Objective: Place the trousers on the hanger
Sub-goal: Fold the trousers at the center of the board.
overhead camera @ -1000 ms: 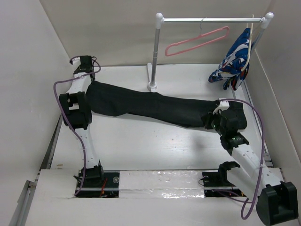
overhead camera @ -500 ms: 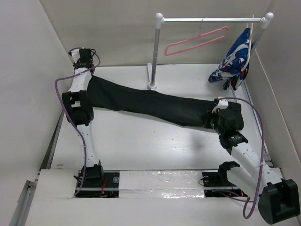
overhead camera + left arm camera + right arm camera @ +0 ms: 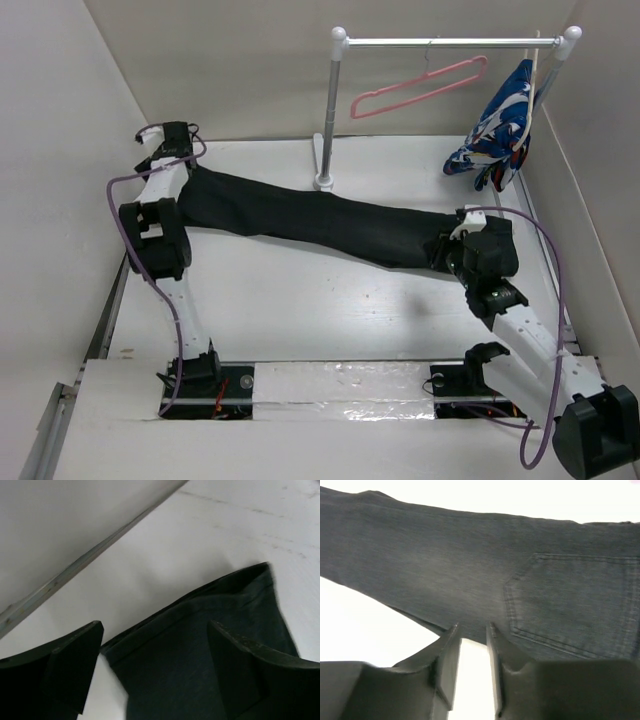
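The black trousers lie stretched flat across the table, from the far left to the right side. Their leg hem lies under my left gripper, whose jaws stand wide open above the cloth, gripping nothing. In the top view the left gripper sits at the far-left corner. My right gripper is at the seat end by a back pocket. Its jaws stand a narrow gap apart, tips at the fabric's near edge, white table showing between them. The pink hanger hangs on the rail, apart from both grippers.
A white-and-silver rail stand rises at the back centre, its base touching the trousers' far edge. A blue-white-red patterned garment hangs at the rail's right end. Walls close in on the left, back and right.
My left gripper has opened wide and let go of the leg hem, shifting slightly left. The right jaws have parted a little. The trousers lie a bit flatter at the left end.
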Controlling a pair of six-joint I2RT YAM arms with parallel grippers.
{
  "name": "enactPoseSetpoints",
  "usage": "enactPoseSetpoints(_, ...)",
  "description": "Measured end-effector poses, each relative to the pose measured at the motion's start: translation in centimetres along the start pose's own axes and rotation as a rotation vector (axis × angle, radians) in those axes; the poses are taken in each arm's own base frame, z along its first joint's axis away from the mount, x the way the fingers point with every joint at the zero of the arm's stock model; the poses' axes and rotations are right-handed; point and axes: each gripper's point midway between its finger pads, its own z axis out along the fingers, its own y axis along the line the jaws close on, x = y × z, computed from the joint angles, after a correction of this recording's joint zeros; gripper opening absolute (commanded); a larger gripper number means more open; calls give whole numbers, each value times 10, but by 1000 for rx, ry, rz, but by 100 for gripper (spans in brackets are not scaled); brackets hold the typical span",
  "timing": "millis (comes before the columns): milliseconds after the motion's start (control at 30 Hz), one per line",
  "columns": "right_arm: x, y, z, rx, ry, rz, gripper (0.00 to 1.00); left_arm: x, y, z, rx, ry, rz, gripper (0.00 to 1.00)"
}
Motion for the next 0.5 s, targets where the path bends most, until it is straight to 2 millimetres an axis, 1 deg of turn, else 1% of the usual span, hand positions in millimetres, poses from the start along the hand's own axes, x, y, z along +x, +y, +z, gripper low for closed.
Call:
enactPoseSetpoints(33, -1, 3, -1, -9, -4, 0, 21, 2, 8, -5, -5, 8, -25, 78)
enactPoseSetpoints(67, -2, 6, -2, -20, -11, -1, 5, 5, 28, -16, -17, 21, -51, 76)
enactPoseSetpoints(100, -4, 9, -4, -28, -18, -6, 0, 4, 40, -22, -16, 23, -82, 63)
enactPoseSetpoints(133, -6, 13, -5, -38, -27, -4, 0, 5, 52, -28, -14, 27, -122, 58)
enactPoseSetpoints(167, -8, 15, -7, -45, -35, -7, 0, 7, 64, -33, -15, 35, -150, 57)
enactPoseSetpoints(200, -9, 17, -8, -51, -41, -8, 0, 8, 74, -36, -13, 39, -179, 50)
enactPoseSetpoints(267, -10, 21, -10, -63, -47, -12, 0, 13, 86, -35, -8, 52, -215, 42)
enactPoseSetpoints(300, -10, 22, -10, -68, -46, -14, 0, 17, 87, -32, 3, 63, -224, 41)
enactPoseSetpoints(367, -8, 25, -10, -76, -42, -20, 0, 30, 80, -27, 33, 104, -223, 44)
enactPoseSetpoints(467, -6, 27, -9, -84, -35, -28, 1, 53, 63, -15, 73, 166, -208, 50)
enactPoseSetpoints(500, -6, 27, -9, -85, -34, -31, 2, 61, 59, -10, 79, 187, -202, 54)
